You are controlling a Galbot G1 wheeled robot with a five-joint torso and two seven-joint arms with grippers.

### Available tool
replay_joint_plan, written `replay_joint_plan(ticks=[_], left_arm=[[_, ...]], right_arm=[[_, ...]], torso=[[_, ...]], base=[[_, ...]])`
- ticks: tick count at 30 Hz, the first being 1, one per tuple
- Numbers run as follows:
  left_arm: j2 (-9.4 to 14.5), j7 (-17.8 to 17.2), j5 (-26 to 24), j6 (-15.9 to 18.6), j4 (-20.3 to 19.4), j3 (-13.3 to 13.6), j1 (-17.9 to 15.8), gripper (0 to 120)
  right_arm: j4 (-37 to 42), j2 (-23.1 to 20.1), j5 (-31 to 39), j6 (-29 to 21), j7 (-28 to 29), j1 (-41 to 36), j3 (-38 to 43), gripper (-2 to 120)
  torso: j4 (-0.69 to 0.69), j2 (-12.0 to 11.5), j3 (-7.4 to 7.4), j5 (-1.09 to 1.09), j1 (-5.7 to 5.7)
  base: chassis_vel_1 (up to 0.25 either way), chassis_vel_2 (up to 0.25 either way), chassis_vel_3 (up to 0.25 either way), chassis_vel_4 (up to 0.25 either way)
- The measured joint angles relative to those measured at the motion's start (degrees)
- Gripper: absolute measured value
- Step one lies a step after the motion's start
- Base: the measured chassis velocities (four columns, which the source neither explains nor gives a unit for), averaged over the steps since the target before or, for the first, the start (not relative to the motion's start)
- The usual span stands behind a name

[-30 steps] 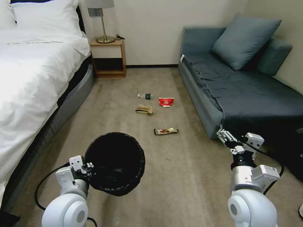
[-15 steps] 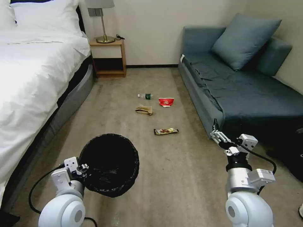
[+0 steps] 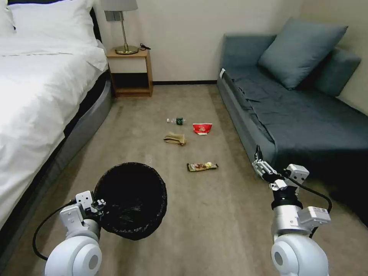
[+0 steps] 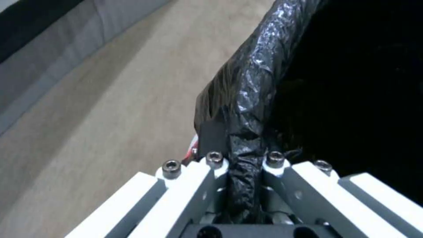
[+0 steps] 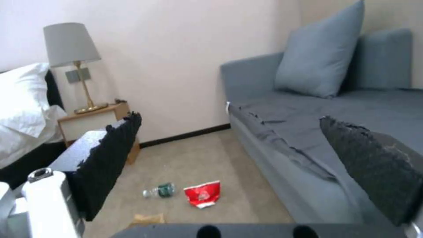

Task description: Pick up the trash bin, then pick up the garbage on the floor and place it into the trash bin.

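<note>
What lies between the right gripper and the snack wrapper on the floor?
Bare carpet, seen in the head view: nothing sits between the open right gripper and the snack wrapper.

A bedroom with beige carpet (image 3: 214, 214) and plain cream walls (image 3: 184, 34): a white-sheeted bed (image 3: 34, 96) along one side, a blue-grey sofa (image 3: 306, 115) with cushion (image 3: 301, 51) opposite, and a wooden nightstand (image 3: 130, 73) bearing a brass lamp (image 3: 123, 27) between them.

The head view looks forward and down over the carpet. The left wrist view sits close against the bin rim (image 4: 247, 82). The right wrist view faces low along the floor — sharing the bottle (image 3: 177, 121) (image 5: 161, 190) and red carton (image 3: 202, 128) (image 5: 203, 194).
</note>
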Motion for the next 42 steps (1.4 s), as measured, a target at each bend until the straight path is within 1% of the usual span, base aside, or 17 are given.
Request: replay_joint_plan(ticks=[3,4,5,7,16,17,21,25,42], left_arm=[[-0.03,0.03,-0.12,-0.01,0.25,-0.60,-0.34,2],[-0.05,0.03,-0.14,-0.01,0.38,-0.76,-0.46,2],[-0.06,0.05,-0.17,-0.01,0.44,-0.83,-0.55,2],[-0.14,0.06,-0.19,-0.01,0.63,-0.84,-0.68,2],[-0.44,0.08,-0.13,-0.01,1.60,-0.65,-1.41,2],[-0.49,0.08,-0.13,-0.01,1.77,-0.58,-1.59,2],[-0.62,0.08,-0.11,-0.02,2.15,-0.31,-1.89,2],[-0.75,0.11,-0.07,-0.02,2.72,-0.16,-2.17,2],[-0.79,0.08,-0.35,0.01,4.58,-0.52,-3.19,2]], right_arm=[[-0.16,-0.01,-0.10,0.00,-0.02,0.00,-0.18,100],[-0.27,0.00,-0.16,-0.01,-0.02,0.02,-0.25,100],[-0.32,0.00,-0.23,-0.03,-0.02,0.11,-0.32,100],[-0.54,-0.01,-0.35,-0.12,-0.04,0.25,-0.50,100],[-1.35,-0.30,-0.64,-0.16,-0.10,0.90,-0.79,100],[-1.60,-0.37,-0.68,0.18,-0.35,1.03,-0.85,100],[-2.10,-0.57,-0.80,1.12,-0.94,1.36,-0.98,100],[-2.34,-0.83,-0.81,1.20,-1.06,1.56,-1.28,100],[-3.85,-1.05,-1.27,-0.80,-1.21,2.38,-3.10,100]], torso=[[0.00,0.00,0.00,0.02,0.00],[-0.01,0.00,0.00,0.00,0.00],[-0.01,0.00,0.00,0.03,0.00],[0.00,0.00,0.00,0.00,0.00],[0.00,0.00,0.00,0.02,0.00],[0.00,0.00,0.01,0.00,0.00],[0.00,-0.01,0.02,0.02,0.01],[-0.01,-0.01,0.01,0.01,0.01],[-0.01,0.00,-0.01,0.01,0.00]], base=[[-0.260,0.267,0.266,-0.261],[-0.283,0.274,0.262,-0.286],[-0.290,0.297,0.262,-0.286],[-0.294,0.292,0.310,-0.284],[-0.291,0.286,0.289,-0.282],[-0.263,0.270,0.283,-0.273],[-0.237,0.233,0.231,-0.242],[-0.080,0.116,0.080,-0.096],[0.015,-0.015,-0.010,0.012]])
